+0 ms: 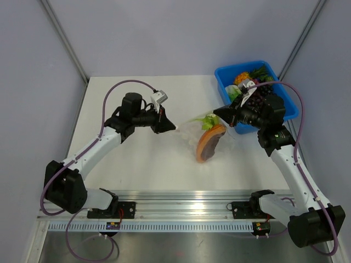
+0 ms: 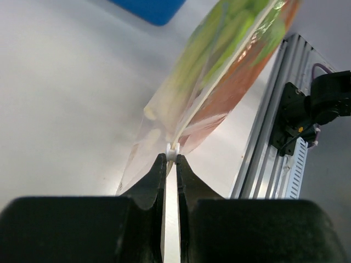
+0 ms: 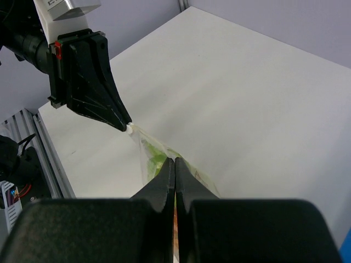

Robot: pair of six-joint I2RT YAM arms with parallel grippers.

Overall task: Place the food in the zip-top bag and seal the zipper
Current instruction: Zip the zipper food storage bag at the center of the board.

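While zip-top bag (image 1: 189, 131) hangs stretched mid-frame, food (image 1: 210, 143) inside | left gripper (image 2: 171, 158) clenched on zipper (image 2: 219, 78) end, right gripper (image 3: 175, 160) pinching opposite corner | step: sealing — next likely needs a pinch slid along the strip, mouth taut.

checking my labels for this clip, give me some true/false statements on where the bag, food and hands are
1. The left hand and right hand each pinch an end of the zip-top bag. True.
2. The orange and dark red piece lies loose on the table, outside the bag. False: it shows through the clear plastic, inside the bag beside the leek.
3. The blue bin stands at the table's far right corner. True.
4. The left hand is wide open. False: it is shut on the bag's edge.
5. The blue bin is empty. False: it holds grapes and other produce.
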